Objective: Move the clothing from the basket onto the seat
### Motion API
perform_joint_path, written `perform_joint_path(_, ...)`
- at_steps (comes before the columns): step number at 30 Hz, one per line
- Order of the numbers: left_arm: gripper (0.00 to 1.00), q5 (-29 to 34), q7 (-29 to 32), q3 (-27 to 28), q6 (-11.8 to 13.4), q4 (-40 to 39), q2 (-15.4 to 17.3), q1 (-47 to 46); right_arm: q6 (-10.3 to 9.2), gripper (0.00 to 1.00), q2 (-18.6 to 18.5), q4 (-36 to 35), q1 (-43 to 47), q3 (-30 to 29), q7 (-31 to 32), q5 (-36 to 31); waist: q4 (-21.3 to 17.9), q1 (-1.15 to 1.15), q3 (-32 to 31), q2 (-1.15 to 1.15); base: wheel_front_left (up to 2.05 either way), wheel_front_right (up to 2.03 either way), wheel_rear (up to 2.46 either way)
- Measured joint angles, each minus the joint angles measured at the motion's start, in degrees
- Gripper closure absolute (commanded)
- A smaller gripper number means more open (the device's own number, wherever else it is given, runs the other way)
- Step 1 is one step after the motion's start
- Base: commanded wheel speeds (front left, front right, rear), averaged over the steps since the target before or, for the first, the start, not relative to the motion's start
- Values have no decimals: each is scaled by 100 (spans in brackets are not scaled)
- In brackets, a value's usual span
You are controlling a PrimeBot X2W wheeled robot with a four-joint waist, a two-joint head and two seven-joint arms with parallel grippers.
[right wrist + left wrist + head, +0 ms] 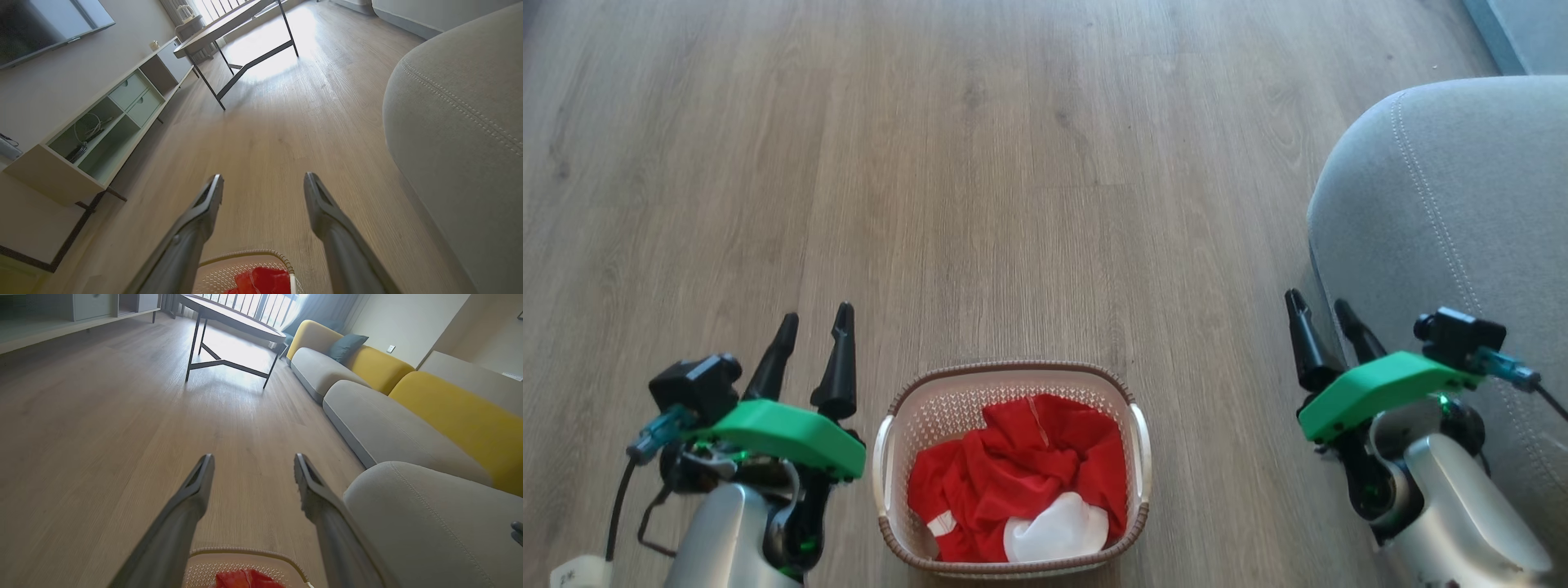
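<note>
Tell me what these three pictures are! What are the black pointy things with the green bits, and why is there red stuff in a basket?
They come from a robot's cameras. One sits on its head, looking down at a wooden floor. The black pointy things are its fingers: the left gripper and the right gripper, both open and holding nothing. The other two pictures come from cameras on its wrists, looking along those fingers. Between the arms stands a cream basket holding red clothing and a white cloth. The grey cushion on the right is the seat, where the clothes should go. None have been moved yet.
</note>
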Motion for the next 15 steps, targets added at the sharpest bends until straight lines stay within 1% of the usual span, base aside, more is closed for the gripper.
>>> perform_joint_path(5, 0, 375, -75, 75, -1, 8, -11, -109, 0, 0, -51, 43, -176, -11, -91, -320, -15, 0, 3, 0, 0, 0, 0)
perform_joint_path(15, 0, 1149, -248, 167, -1, 144, -45, -200, 0, 0, -77, 193, -209, -107, -242, -911, -32, 0, 15, 0, 0, 0, 0)
